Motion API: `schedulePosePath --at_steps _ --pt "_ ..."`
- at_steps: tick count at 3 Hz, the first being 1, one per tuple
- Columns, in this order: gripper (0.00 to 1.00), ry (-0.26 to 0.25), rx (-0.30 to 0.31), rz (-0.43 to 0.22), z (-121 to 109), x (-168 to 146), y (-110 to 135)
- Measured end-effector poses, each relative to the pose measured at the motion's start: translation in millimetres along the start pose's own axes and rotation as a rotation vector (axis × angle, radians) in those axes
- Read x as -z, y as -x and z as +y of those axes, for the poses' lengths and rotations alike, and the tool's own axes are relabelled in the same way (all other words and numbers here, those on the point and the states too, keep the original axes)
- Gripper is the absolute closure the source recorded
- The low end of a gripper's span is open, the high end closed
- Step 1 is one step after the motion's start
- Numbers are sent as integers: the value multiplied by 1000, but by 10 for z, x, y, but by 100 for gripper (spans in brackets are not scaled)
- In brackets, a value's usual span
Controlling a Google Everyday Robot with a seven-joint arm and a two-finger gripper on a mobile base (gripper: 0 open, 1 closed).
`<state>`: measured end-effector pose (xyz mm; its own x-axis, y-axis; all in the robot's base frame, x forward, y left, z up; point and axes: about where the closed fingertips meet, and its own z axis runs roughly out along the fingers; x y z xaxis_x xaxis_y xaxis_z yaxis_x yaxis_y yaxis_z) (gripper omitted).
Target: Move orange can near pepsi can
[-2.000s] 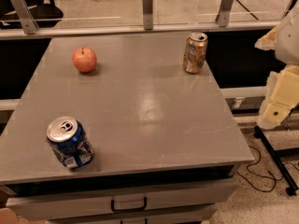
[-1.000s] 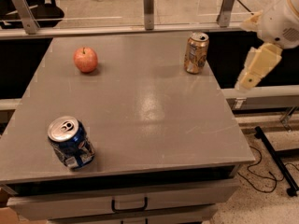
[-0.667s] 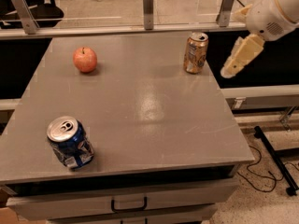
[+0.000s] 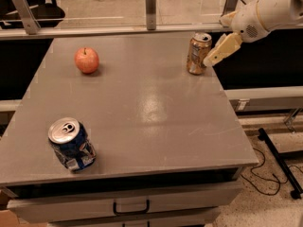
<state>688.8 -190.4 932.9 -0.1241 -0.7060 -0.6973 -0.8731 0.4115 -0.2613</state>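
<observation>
We saw the orange can [image 4: 198, 53] standing upright near the far right corner of the grey worktop [image 4: 142, 108], close to its right edge, its silver top facing up. The claw [image 4: 211, 58] sat just to the right of that can. Its tan tip was level with the can's top and either touching the side or barely off it; we could not tell which. The claw was released. It hung from the white arm [image 4: 267, 12], which reached in from the upper right corner over the worktop's right edge.

The pepsi can [image 4: 72, 144] stood well apart from the orange one, at the near left of the worktop. It was dented and leaning a little, its silver top and pull tab tilted toward us. A red apple [image 4: 86, 60] rested at the far left, well apart from both cans. Behind the worktop ran a pale rail with upright posts [image 4: 150, 1]. Below the front edge we noted a drawer with a dark handle [image 4: 130, 206], and black cables [image 4: 265, 167] lay on the floor to the right
</observation>
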Motion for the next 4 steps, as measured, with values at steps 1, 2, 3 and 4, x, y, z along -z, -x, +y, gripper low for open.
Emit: schedulePosePath --at_steps 1,2,3,4 --pt "0 38 -85 -70 -131 -264 -66" --pt "18 104 -150 -113 -124 -443 -120" --pt "41 196 -184 -155 37 -504 -60" --pt "64 306 -181 -203 302 -515 134"
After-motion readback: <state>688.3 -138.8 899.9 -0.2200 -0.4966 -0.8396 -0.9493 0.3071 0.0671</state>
